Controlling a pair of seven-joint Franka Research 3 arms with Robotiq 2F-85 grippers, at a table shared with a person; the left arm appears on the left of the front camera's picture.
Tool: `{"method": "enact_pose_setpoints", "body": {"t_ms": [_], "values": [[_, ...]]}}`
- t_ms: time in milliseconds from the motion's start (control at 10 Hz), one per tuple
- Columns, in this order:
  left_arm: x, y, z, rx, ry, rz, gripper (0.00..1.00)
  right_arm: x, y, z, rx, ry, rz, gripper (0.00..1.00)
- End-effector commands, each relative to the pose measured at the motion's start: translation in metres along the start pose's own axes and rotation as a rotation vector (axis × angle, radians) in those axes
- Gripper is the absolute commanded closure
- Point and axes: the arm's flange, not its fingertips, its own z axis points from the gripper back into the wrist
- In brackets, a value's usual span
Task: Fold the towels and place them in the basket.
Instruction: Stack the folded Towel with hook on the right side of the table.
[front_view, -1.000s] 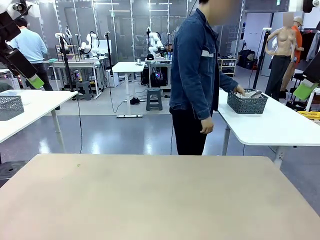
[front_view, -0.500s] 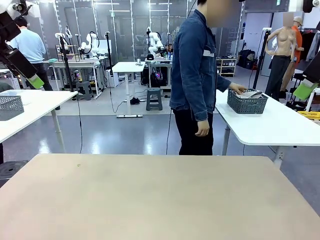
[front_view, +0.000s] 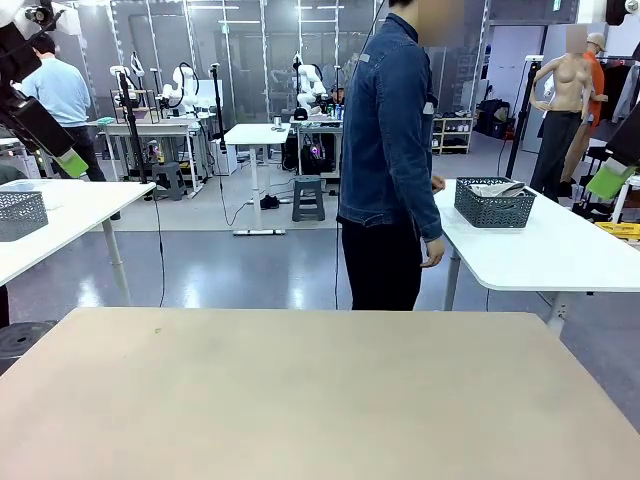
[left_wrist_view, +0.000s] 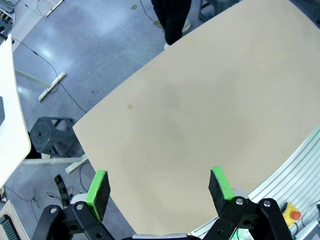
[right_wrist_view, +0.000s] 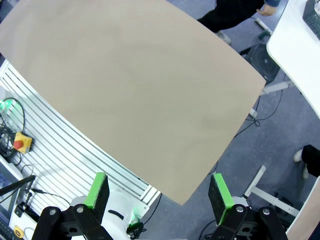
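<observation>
A dark grey mesh basket (front_view: 494, 210) stands on a white side table (front_view: 540, 255) behind and to the right of my beige table (front_view: 300, 400). Pale folded towels (front_view: 497, 188) lie inside it, showing over its rim. My left gripper (front_view: 70, 162) hangs high at the picture's left edge. My right gripper (front_view: 606, 182) hangs high at the right edge. From the left wrist view, the left gripper (left_wrist_view: 158, 175) is open over the bare tabletop (left_wrist_view: 200, 100). The right gripper (right_wrist_view: 158, 176) is also open above the tabletop (right_wrist_view: 125, 75), with nothing between its fingers.
A person in a denim jacket (front_view: 390, 150) stands at the far side between my table and the side table, one arm down and the other bent. A second grey mesh basket (front_view: 20, 213) sits on another white table at the left. Stools and cables lie on the floor beyond.
The person has drawn a hand back from the basket on the side table and holds it at about waist height. Both grippers have stayed where they were.
</observation>
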Motion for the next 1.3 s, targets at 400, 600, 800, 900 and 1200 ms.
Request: {"method": "enact_pose_setpoints", "body": {"t_ms": [400,600,800,900,1200], "values": [[0.0016,0.0015,0.0007,0.009,0.002,-0.005,0.00,-0.0002,-0.0001,-0.0003,0.000,0.002,0.002,0.00],[0.0016,0.0015,0.0007,0.009,0.002,-0.005,0.00,-0.0002,-0.0001,-0.0003,0.000,0.002,0.002,0.00],[0.0016,0.0015,0.0007,0.009,0.002,-0.005,0.00,-0.0002,-0.0001,-0.0003,0.000,0.002,0.002,0.00],[0.0016,0.0015,0.0007,0.009,0.002,-0.005,0.00,-0.0002,-0.0001,-0.0003,0.000,0.002,0.002,0.00],[0.0016,0.0015,0.0007,0.009,0.002,-0.005,0.00,-0.0002,-0.0001,-0.0003,0.000,0.002,0.002,0.00]]}}
